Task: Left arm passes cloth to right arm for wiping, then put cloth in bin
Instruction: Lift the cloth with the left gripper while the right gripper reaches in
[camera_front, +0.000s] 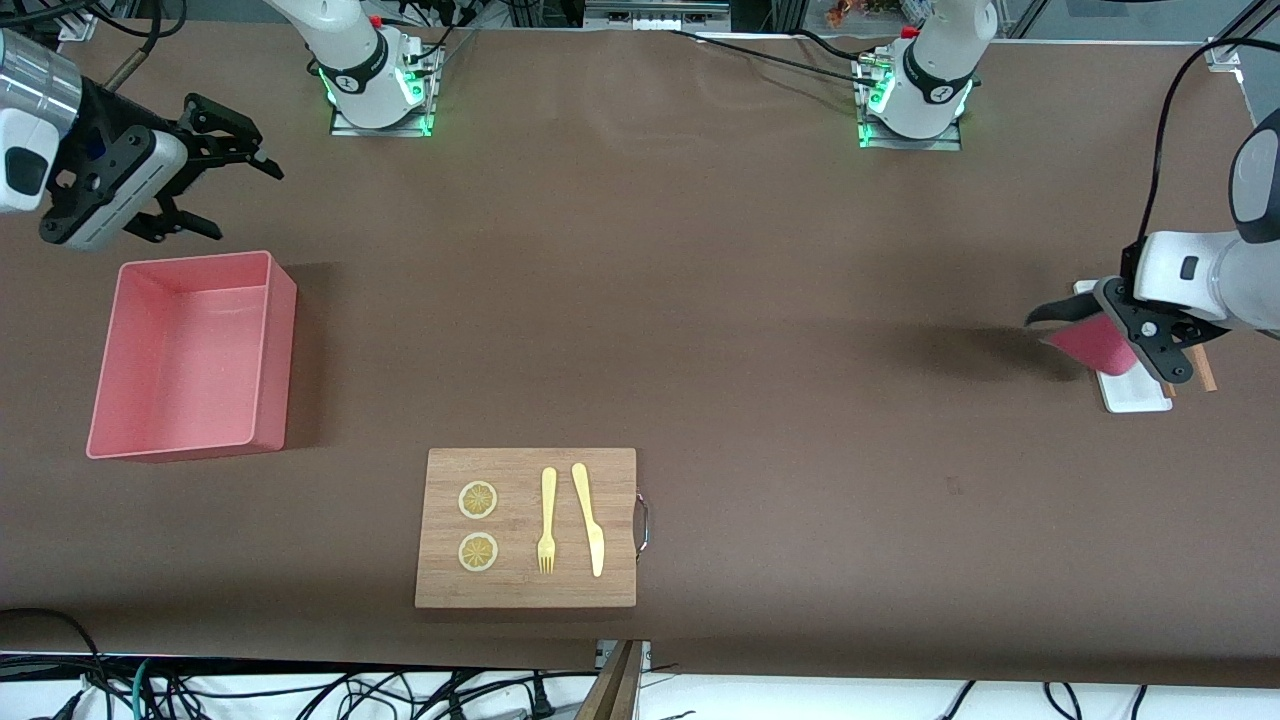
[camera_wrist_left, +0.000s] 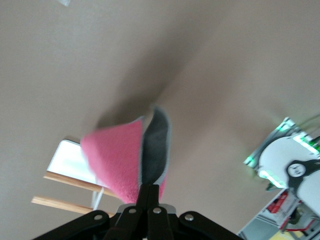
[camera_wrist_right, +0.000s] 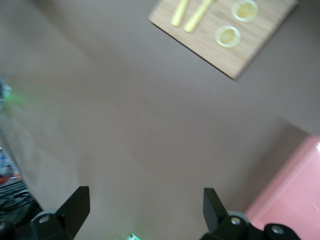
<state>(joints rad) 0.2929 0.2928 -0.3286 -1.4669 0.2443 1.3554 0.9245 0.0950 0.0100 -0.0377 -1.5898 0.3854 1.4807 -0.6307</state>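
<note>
left gripper (camera_front: 1100, 340) is pinching the cloth (camera_front: 1092, 344) above the white tray (camera_front: 1135, 395); handover is coming; right gripper (camera_front: 215, 170) is waiting wide-fingered beside the bin (camera_front: 190, 440), needing to meet it

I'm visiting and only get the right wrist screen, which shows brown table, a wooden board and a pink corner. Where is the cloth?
Observer: The left gripper holds the cloth, lifted over the white tray at the left arm's end of the table.
Visitor: Is it gripped firmly?
Observer: The fingers are shut on one edge; the rest hangs free, pink with a grey side.
Visitor: And my arm?
Observer: The right gripper is open, up in the air beside the bin, which has nothing in it.
</note>
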